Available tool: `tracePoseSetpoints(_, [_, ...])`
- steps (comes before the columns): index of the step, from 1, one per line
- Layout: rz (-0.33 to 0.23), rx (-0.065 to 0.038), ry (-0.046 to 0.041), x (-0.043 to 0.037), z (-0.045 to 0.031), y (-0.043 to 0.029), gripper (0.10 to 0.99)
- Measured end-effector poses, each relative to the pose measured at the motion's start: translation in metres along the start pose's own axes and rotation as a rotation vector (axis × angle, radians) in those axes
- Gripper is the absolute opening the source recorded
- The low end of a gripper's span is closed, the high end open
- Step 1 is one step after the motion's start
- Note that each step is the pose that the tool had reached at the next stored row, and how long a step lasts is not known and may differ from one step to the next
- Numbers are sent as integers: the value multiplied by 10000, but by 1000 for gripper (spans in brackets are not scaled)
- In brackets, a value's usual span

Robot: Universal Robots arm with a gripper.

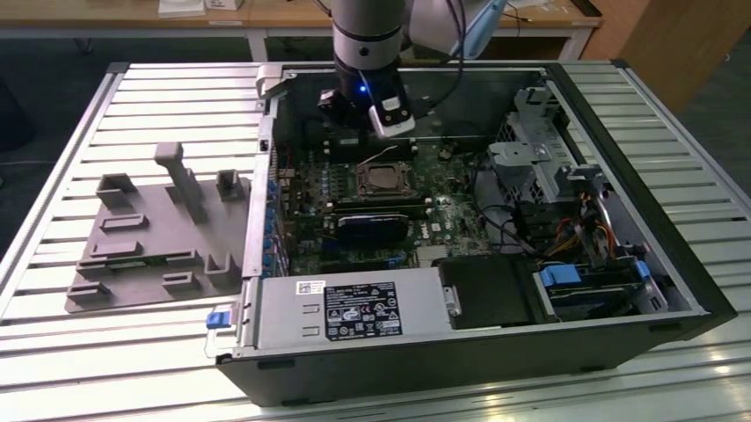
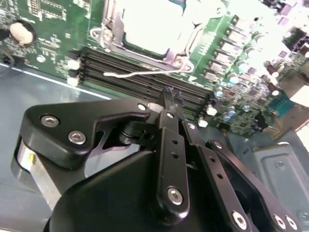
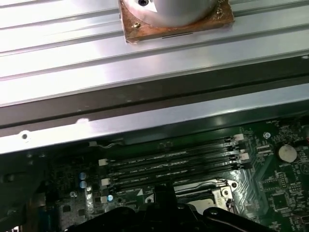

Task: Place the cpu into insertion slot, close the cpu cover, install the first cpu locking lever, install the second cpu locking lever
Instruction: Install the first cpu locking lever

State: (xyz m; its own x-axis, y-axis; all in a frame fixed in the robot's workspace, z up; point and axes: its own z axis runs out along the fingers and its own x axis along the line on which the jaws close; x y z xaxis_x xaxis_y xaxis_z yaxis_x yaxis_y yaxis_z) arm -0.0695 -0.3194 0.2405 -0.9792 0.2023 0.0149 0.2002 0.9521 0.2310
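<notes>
The cpu (image 1: 382, 181) lies in its socket on the green motherboard inside the open case; its silver top (image 2: 149, 21) shows bright in the second wrist view. The cpu cover (image 2: 179, 54) lies flat around it as a silver frame. A thin wire locking lever (image 2: 140, 74) sticks out free over the black memory slots (image 2: 145, 79). My gripper (image 2: 170, 94) hovers above those slots just beside the socket, shut with nothing in it. The gripper (image 1: 344, 132) hangs behind the socket in the exterior view. A corner of the socket (image 3: 207, 192) shows past the gripper (image 3: 163, 193).
A grey fixture plate (image 1: 153, 246) lies on the slatted table at the exterior view's left. In the case are a black card (image 1: 375, 226), the power supply (image 1: 352, 309) and drive cages (image 1: 528, 163). A round metal part on a copper plate (image 3: 174, 17) rests outside the case wall.
</notes>
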Motion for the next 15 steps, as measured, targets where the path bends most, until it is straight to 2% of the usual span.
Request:
tracePoseSetpoints(2, [-1, -1, -4, -8, 3, 1, 102])
tracePoseSetpoints(3, [-7, -8, -36, -8, 6, 0, 102])
tracePoseSetpoints(5, [-45, -39, -186, -8, 14, -2, 102])
tracePoseSetpoints(9, [-153, -135, -635, -8, 25, -4, 102])
tracePoseSetpoints(11, [-193, -171, -804, -8, 32, -6, 102])
tracePoseSetpoints(13, [-229, -203, -953, -9, 43, -8, 102])
tracePoseSetpoints(14, [-240, -213, -1001, -9, 50, -10, 102])
tracePoseSetpoints(15, [-244, -215, -1008, -11, 64, -13, 102])
